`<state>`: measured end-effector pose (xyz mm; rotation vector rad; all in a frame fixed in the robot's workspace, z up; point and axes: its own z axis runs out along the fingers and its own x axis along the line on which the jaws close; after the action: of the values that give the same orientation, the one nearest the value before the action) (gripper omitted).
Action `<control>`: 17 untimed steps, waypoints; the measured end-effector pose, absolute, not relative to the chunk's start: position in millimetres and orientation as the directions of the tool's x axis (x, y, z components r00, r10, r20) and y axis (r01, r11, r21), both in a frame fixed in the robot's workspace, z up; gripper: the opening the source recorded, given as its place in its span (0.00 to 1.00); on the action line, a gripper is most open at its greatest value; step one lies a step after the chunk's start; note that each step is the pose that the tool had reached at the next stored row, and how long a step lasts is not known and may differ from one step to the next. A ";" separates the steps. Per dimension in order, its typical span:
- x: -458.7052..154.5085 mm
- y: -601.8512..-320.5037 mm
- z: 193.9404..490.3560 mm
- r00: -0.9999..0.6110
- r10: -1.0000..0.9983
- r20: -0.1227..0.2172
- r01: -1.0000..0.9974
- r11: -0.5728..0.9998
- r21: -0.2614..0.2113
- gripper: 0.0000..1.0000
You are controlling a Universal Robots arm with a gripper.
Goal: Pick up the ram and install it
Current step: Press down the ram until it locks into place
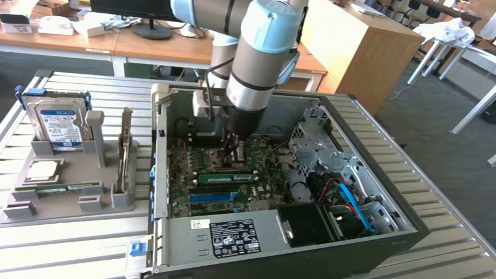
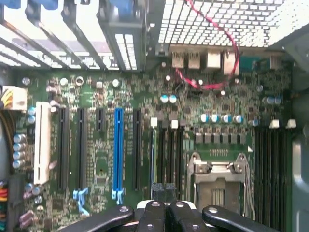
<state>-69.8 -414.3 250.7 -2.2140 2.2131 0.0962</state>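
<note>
**Closed fingers hang right over the ram in the computer**

The gripper is down inside the open computer case, just above the motherboard. Its two fingers are pressed together, and I see nothing pinched between them.

The ram is just under the fingertips. It stands on its thin edge in a slot, and I think it is already set in there. Its long side runs from the exterior view's left to the exterior view's right. From the wrist camera it looks like one thin line going straight away from the fingertips. So the fingers are lined up over its top edge, near its middle.

A blue slot lies near one side of the ram. The processor socket is on its other side. The space here is tight, but straight above the ram it is open.

Well apart, outside the case, a gray holder holds a hard drive and another green stick.
</note>
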 end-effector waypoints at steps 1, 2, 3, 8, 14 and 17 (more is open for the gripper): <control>-71.9 -414.3 250.6 -0.001 -0.999 -0.050 -0.999 -0.001 0.037 0.10; -74.2 -414.3 250.6 -0.001 -0.999 -0.050 -0.999 -0.001 0.037 0.10; -76.1 -414.3 250.6 -0.001 -0.999 -0.050 -0.999 -0.001 0.037 0.10; -80.2 -414.2 250.5 0.000 -0.999 -0.050 -0.999 -0.001 0.037 0.10; -80.2 -414.2 246.9 0.000 -0.999 -0.050 -0.999 -0.001 0.037 0.10; -80.2 -414.2 243.9 0.000 -0.999 -0.050 -0.999 -0.001 0.037 0.10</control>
<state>-80.2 -414.2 243.9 -2.2141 2.2130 0.0963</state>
